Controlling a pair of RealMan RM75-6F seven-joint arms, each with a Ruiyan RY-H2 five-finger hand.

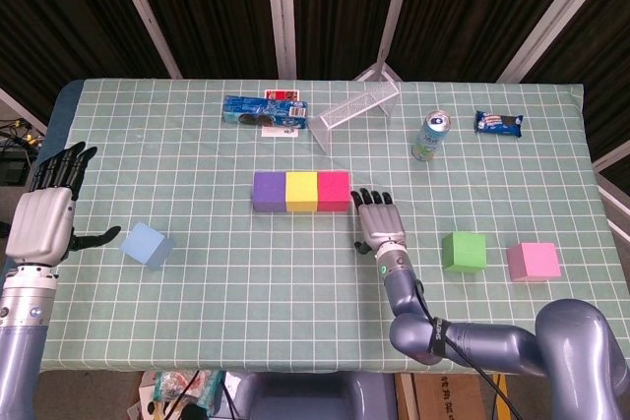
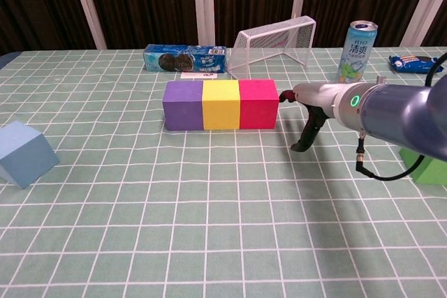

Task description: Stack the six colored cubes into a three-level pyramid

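Observation:
A purple cube (image 1: 268,192), a yellow cube (image 1: 301,192) and a red cube (image 1: 335,191) stand side by side in a row mid-table. My right hand (image 1: 379,222) lies flat with fingers spread, its fingertips (image 2: 284,95) touching the red cube's (image 2: 257,103) right face; it holds nothing. A light blue cube (image 1: 147,245) sits at the left, tilted. My left hand (image 1: 44,213) hovers open just left of it. A green cube (image 1: 464,251) and a pink cube (image 1: 534,262) rest at the right.
At the back stand a blue cookie pack (image 1: 260,111), a toy soccer goal (image 1: 356,106), a drink can (image 1: 430,136) and a snack packet (image 1: 498,123). The table's front edge (image 1: 295,361) runs close below my right arm.

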